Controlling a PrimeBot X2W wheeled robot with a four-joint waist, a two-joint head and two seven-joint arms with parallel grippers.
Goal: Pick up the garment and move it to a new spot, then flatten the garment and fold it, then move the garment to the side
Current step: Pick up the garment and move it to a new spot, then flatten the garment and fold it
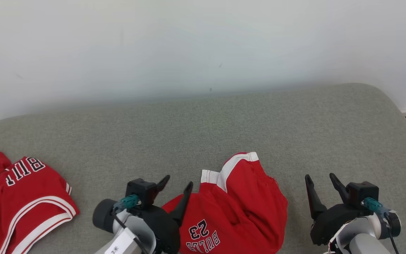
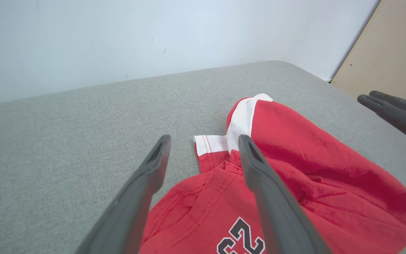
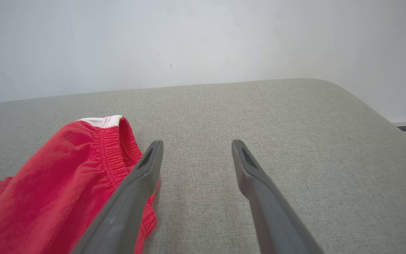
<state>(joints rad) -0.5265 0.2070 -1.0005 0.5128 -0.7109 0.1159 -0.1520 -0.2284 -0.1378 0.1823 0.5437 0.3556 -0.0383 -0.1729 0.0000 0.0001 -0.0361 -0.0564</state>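
Red basketball shorts (image 1: 238, 208) lay in a crumpled heap on the grey padded top (image 1: 203, 130), at the middle of its near edge. They had white bands on them. Black and white print on them read "BULLS 23", and it was upside down in the head view. The stretchy waist was on the right side of the heap.

At the shorts' left edge was the left gripper (image 1: 179, 180). Its two dark fingers were spread wide apart and held nothing. In the left wrist view one finger was over the red cloth and the other was over the grey top. I could not tell if they touched the cloth.

Just to the right of the shorts was the right gripper (image 1: 319, 175), over bare grey top. Its fingers were wide apart too, and it held nothing.

Well apart, at the far left, lay a red jersey (image 1: 23, 204) with "BULLS" on it. Behind it all was a white wall (image 1: 189, 42).
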